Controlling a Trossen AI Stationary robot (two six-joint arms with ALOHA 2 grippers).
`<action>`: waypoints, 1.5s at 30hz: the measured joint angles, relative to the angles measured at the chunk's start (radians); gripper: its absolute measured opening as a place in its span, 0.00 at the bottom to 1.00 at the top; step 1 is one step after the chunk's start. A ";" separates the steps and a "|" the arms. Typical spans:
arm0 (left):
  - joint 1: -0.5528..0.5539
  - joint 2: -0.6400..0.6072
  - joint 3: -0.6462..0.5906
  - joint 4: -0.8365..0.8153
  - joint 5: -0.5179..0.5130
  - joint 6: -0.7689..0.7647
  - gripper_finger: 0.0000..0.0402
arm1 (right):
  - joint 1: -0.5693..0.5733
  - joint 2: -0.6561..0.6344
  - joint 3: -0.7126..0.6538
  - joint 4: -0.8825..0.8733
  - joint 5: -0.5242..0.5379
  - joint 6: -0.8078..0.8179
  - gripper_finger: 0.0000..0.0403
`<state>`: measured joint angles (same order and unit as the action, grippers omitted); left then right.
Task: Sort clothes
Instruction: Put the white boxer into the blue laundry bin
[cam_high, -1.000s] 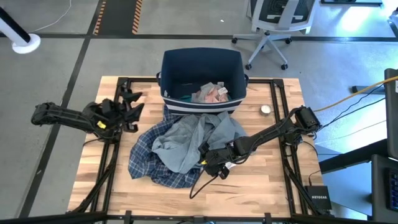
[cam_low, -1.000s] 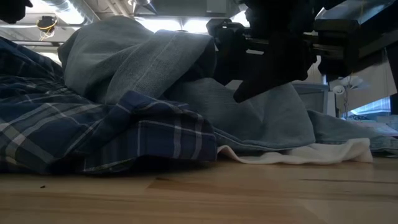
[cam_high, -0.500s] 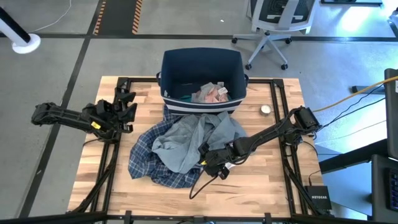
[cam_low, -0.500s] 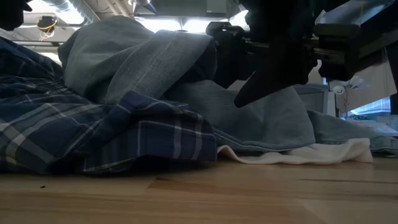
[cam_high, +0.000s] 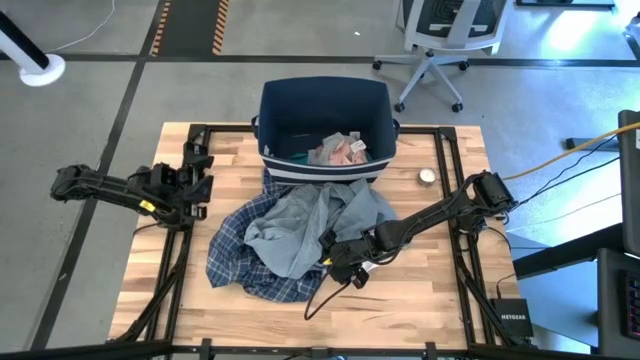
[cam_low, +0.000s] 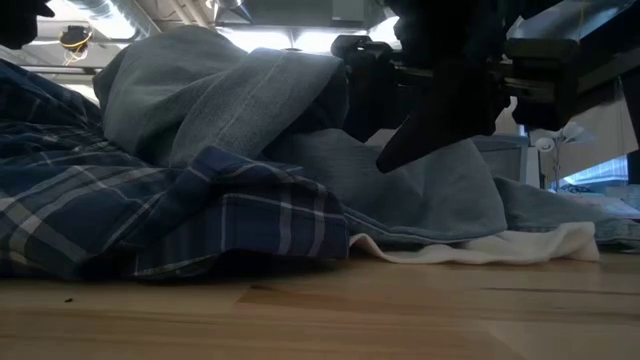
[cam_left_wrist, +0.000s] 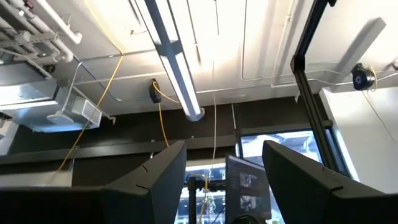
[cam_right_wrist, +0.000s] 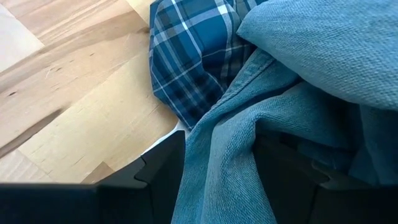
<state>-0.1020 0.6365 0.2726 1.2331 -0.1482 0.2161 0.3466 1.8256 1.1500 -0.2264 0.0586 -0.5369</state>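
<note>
A large light grey-blue garment (cam_high: 300, 225) lies heaped at the table's middle on top of a blue-and-white plaid shirt (cam_high: 235, 262), which spreads over the wood toward the near left. Pink pieces (cam_high: 340, 150) lie inside the navy bin (cam_high: 262, 110) behind the heap. My right gripper (cam_high: 332, 252) is at the heap's near right edge, slanting down, part open around a fold of the grey-blue garment (cam_right_wrist: 323, 50). My left gripper (cam_high: 197, 165) stands open at the table's left, tipped upward toward the ceiling with nothing between its fingers (cam_left_wrist: 155, 180). My right gripper has a bunched fold of the grey-blue garment (cam_right_wrist: 217, 149) between its two fingers, at the garment's near right edge. The fingers slant down from the table's right side. The garment stays on the heap, resting on the plaid shirt (cam_right_wrist: 193, 56) and the wood.
A strip of white cloth (cam_low: 480, 250) shows under the grey-blue garment at the heap's near edge. A small round object (cam_high: 427, 176) lies on the wood right of the bin. Bare wood lies along the near edge and at the left.
My left gripper has tipped upward and turned at the wrist while staying in place at the table's left, still open. My right gripper and the clothes have kept still.
</note>
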 joint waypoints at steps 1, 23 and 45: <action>0.000 0.000 0.000 0.000 0.000 0.000 0.52 | 0.000 0.000 0.000 0.000 0.000 0.000 0.52; 0.000 0.000 0.000 -0.074 -0.216 0.082 0.52 | 0.000 0.000 0.000 0.011 0.000 0.000 0.52; 0.000 0.000 0.000 -0.092 -0.241 0.091 0.52 | 0.000 0.000 0.000 0.037 -0.034 -0.040 0.52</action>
<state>-0.1017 0.6361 0.2726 1.1412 -0.3893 0.3072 0.3464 1.8256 1.1496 -0.1895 0.0241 -0.5765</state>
